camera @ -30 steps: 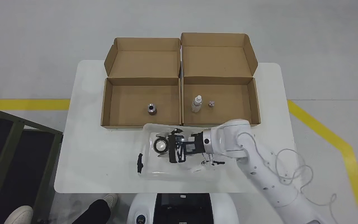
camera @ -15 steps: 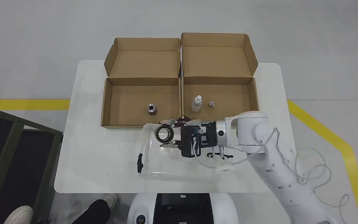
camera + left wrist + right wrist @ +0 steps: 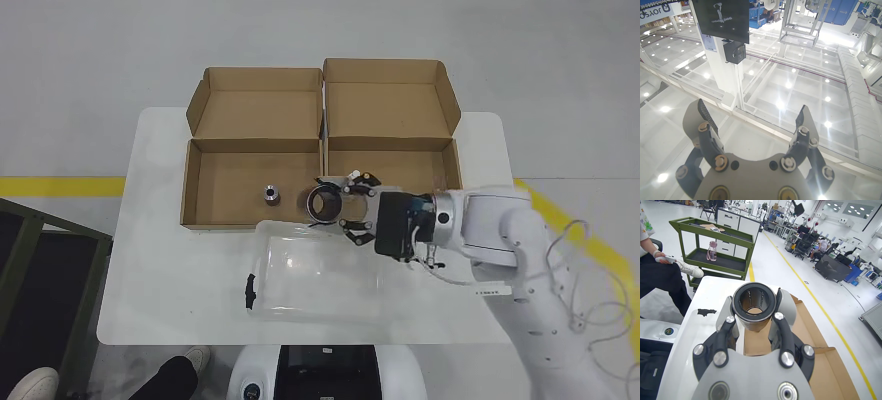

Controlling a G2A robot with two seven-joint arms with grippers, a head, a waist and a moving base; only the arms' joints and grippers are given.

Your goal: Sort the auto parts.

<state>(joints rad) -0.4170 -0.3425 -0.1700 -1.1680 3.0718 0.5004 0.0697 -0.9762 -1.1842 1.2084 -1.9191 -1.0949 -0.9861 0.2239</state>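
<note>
**Bearing out of the tray, now at the left box's corner**

Within the last second the right gripper (image 3: 340, 207) rises out of the clear tray (image 3: 300, 290), which lies just in front of the left box (image 3: 200, 190). It swings toward the wall between the two boxes with the bearing (image 3: 323, 203) clamped between its fingers. The bearing now hangs above the left box's near right corner, roughly over the wall shared with the neighbouring box.

I judge the pick done and the drop still to come. A small sideways shift decides which box receives it. One small metal part (image 3: 271, 193) already lies inside the left box.

The bearing is a short hollow cylinder with a black end ring and a grey metal sleeve. Rows of tiny balls run down its bore, and its open end faces up.

The left gripper (image 3: 751, 113) is spread wide, holding nothing and facing the ceiling.
</note>
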